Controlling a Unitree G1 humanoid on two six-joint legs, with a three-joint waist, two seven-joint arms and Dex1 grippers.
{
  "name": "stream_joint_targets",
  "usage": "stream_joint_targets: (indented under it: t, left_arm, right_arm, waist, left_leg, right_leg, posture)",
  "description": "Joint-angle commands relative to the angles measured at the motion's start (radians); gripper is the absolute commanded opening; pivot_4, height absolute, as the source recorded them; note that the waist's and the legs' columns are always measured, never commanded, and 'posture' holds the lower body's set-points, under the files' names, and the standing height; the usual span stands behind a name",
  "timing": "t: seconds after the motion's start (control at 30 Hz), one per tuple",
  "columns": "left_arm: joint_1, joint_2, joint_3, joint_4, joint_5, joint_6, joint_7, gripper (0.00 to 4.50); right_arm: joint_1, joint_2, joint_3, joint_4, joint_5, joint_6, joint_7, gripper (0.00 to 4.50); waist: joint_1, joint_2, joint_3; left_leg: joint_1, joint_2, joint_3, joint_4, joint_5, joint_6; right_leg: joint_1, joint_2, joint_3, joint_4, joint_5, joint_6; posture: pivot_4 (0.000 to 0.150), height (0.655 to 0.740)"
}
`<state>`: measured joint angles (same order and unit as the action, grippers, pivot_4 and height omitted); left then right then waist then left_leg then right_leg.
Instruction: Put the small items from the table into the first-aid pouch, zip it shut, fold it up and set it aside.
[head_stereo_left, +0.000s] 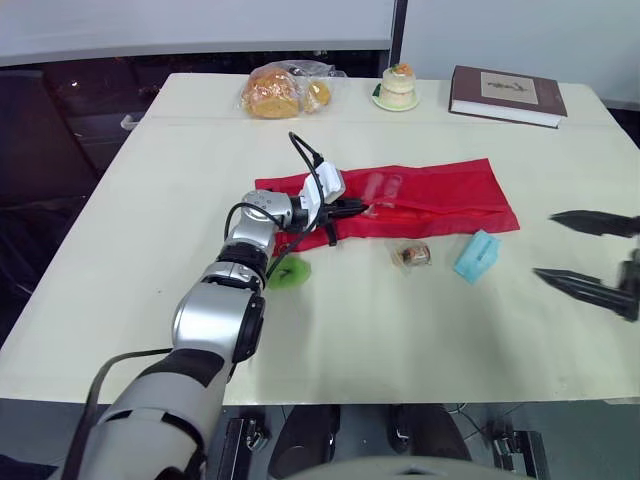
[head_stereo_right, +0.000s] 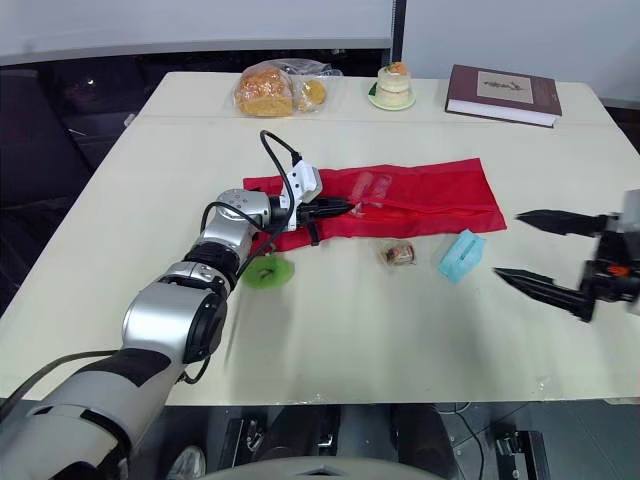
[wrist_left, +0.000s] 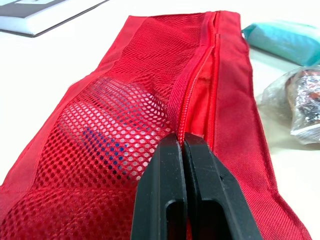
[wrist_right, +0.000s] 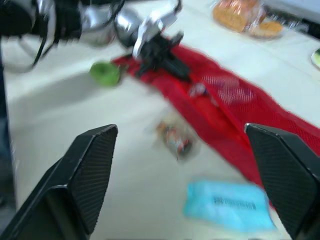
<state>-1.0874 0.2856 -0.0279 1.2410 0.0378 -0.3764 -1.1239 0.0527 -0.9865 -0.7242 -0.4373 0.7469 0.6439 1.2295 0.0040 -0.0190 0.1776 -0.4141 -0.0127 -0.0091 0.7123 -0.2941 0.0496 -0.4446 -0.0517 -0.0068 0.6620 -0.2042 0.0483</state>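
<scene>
The red first-aid pouch (head_stereo_left: 430, 200) lies flat across the middle of the table, its mesh side showing an item inside (wrist_left: 100, 135). My left gripper (head_stereo_left: 357, 209) is shut on the pouch's zipper (wrist_left: 182, 135) near the pouch's left end. In front of the pouch lie a clear-wrapped small item (head_stereo_left: 411, 254) and a light blue packet (head_stereo_left: 477, 256). A green item (head_stereo_left: 291, 272) sits beside my left forearm. My right gripper (head_stereo_left: 585, 255) hovers open at the right, to the right of the blue packet, holding nothing.
At the table's far edge sit a bag of bread (head_stereo_left: 278, 92), a small cake on a plate (head_stereo_left: 397, 87) and a dark red book (head_stereo_left: 505, 95). The near edge of the table (head_stereo_left: 400, 340) is free of items.
</scene>
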Motion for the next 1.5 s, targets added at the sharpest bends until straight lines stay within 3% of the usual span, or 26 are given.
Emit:
stream_joint_targets:
  t: [0.03,0.33,0.83,1.03,1.13,1.33,1.5]
  left_arm:
    - [-0.020,0.026,0.015,-0.005,-0.007,0.000,0.013,0.00]
    - [-0.016,0.044,0.015,0.007,-0.004,0.011,0.038,0.00]
    - [-0.029,0.063,0.010,0.028,0.014,0.028,0.058,0.00]
    - [-0.029,0.049,-0.001,0.025,0.025,0.034,0.056,0.00]
    - [-0.029,0.027,-0.012,0.014,0.029,0.026,0.048,0.00]
    - [-0.023,-0.021,-0.018,-0.009,0.026,-0.003,0.043,0.00]
    - [-0.011,-0.050,-0.021,-0.022,0.027,-0.027,0.043,0.00]
  right_arm:
    - [0.066,-0.055,-0.196,0.063,-0.017,-0.033,0.107,4.45]
    - [0.232,-0.078,-0.460,0.152,-0.037,-0.021,0.228,4.45]
    - [0.309,0.037,-0.496,0.033,0.018,-0.024,0.133,4.45]
    - [0.243,0.110,-0.198,-0.100,-0.031,-0.110,-0.013,4.45]
    - [0.110,0.120,0.091,-0.106,-0.146,-0.167,-0.118,4.45]
    - [-0.176,0.102,0.550,0.021,-0.358,-0.216,-0.146,4.45]
    - [-0.374,0.125,0.791,0.189,-0.511,-0.264,-0.132,4.45]
  waist:
    - [0.006,0.000,0.000]
    - [0.010,0.000,0.000]
    - [0.010,0.000,0.000]
    - [0.008,0.000,0.000]
    - [0.011,-0.001,0.000]
    - [0.011,-0.001,-0.001]
    - [0.010,-0.001,-0.001]
  left_leg:
    - [0.000,0.000,0.000,0.000,0.000,0.000]
    - [0.001,0.000,0.000,0.000,0.000,0.000]
    - [0.001,0.000,0.000,0.001,0.000,0.000]
    - [0.002,0.001,0.000,0.001,0.000,0.000]
    - [0.001,0.000,-0.001,0.002,0.000,0.000]
    - [-0.001,0.000,-0.002,0.005,0.001,-0.002]
    - [0.000,-0.001,-0.002,0.006,0.001,-0.002]
  right_leg:
    - [0.000,0.000,0.000,0.000,0.000,0.000]
    - [0.001,0.000,0.000,0.000,0.000,0.000]
    - [0.001,0.000,0.000,0.000,0.000,0.000]
    - [0.001,0.000,0.001,0.001,0.000,0.000]
    - [0.001,0.000,0.000,0.000,0.000,0.000]
    - [0.002,0.000,-0.002,0.000,0.000,0.000]
    - [0.002,0.000,-0.002,0.000,0.000,0.001]
  posture:
    - [0.150,0.7289]
    - [0.150,0.7289]
    - [0.150,0.7289]
    - [0.150,0.7289]
    - [0.150,0.7289]
    - [0.150,0.7289]
    - [0.150,0.7289]
